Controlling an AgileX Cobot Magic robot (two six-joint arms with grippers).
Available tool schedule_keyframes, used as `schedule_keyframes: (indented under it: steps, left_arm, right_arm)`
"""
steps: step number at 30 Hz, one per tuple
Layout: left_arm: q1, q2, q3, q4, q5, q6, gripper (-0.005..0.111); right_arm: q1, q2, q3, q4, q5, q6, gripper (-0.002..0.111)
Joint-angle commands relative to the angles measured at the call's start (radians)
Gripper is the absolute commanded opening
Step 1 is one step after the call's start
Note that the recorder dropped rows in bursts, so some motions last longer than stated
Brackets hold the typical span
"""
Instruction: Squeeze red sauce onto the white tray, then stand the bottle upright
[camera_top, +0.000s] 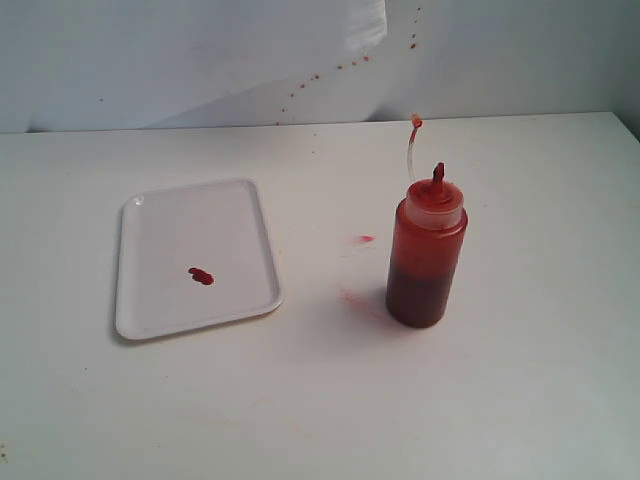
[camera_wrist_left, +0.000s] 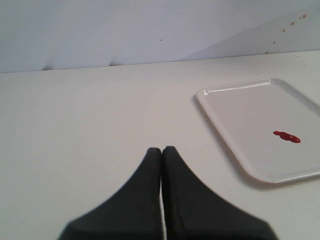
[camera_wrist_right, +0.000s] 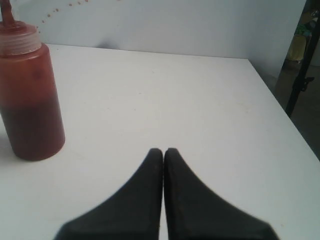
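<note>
The bottle (camera_top: 427, 262) is seen standing upright on the surface (camera_top: 320, 410), right of the middle in the exterior view, with nothing gripping it. This placement is judged to match the task's last step. The tray (camera_top: 190, 225) lies flat at about nine o'clock from the bottle, well apart from it. The sauce (camera_top: 201, 276) is found on it as a small glossy blob, a little toward six o'clock from the tray's centre. Both steps are therefore judged done.

The left end effector (camera_wrist_left: 161, 150) is shown with its jaws pressed together and nothing between them; it is held over bare surface, near the tray but not touching it. The right end effector (camera_wrist_right: 163, 151) is likewise closed on nothing and is placed beside the bottle, apart from it. Such clearance is judged sensible, since neither the standing bottle nor the tray can be nudged.

The bottle is translucent and cylindrical, with darker red in its lower part and a thinner red film on the wall above. A cloudy cap (camera_top: 432, 207) is fitted, topped by a red nozzle (camera_top: 438, 176). A thin tether (camera_top: 409, 155) curves up toward twelve o'clock and ends in a small red-stained tip (camera_top: 416, 122). A pinkish smear (camera_top: 365, 239) and a fainter one are seen on the surface between bottle and tray — nearer the bottle, outside the tray.
</note>
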Motion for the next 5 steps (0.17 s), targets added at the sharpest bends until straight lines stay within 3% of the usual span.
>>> schedule_keyframes:
  steps: [1, 5]
  left_arm:
    - [0.002, -0.002, 0.005, -0.007, -0.005, -0.001, 0.000]
    - [0.002, -0.002, 0.005, -0.007, -0.005, -0.001, 0.000]
  right_arm:
    - [-0.006, -0.002, 0.003, -0.007, 0.001, 0.003, 0.001]
    - [-0.006, -0.002, 0.003, -0.007, 0.001, 0.005, 0.001]
